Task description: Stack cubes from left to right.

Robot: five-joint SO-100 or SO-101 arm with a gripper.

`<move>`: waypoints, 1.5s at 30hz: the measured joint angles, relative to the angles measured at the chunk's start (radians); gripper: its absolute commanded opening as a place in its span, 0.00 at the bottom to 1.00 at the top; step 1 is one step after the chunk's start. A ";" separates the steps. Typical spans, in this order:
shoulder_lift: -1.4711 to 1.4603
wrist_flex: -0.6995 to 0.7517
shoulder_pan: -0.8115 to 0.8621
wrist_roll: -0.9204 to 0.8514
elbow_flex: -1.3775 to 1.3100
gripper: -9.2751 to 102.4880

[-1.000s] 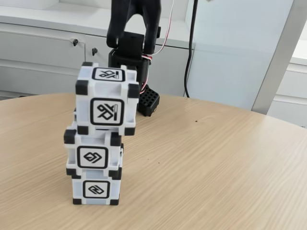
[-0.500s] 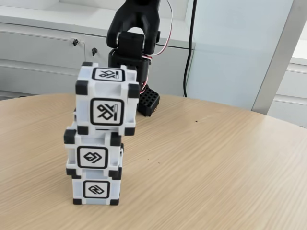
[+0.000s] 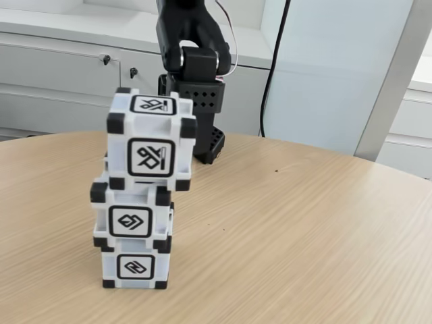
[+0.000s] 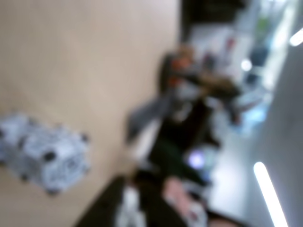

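No readable text or numbers; the cubes (image 3: 142,196) bear only abstract black-framed glyphs

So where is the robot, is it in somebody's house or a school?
Probably an office or lab room, though I can't be sure. The fixed view shows a big round wooden table, white cabinets with small locks along the wall behind, and the black robot arm beside a stack of cubes.
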 measured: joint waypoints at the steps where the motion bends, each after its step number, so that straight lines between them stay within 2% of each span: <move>1: 0.026 0.000 -0.002 0.003 0.000 0.08; 7: 0.242 0.000 -0.009 0.021 0.034 0.08; 14: 0.449 -0.031 -0.009 -0.014 0.296 0.08; 25: 0.535 -0.474 -0.009 -0.017 0.885 0.08; 29: 0.535 -0.584 -0.009 -0.028 1.089 0.08; 33: 0.534 -0.595 -0.008 -0.029 1.209 0.08; 39: 0.528 -0.584 -0.002 -0.046 1.238 0.08; 45: 0.537 -0.410 0.000 -0.061 1.238 0.08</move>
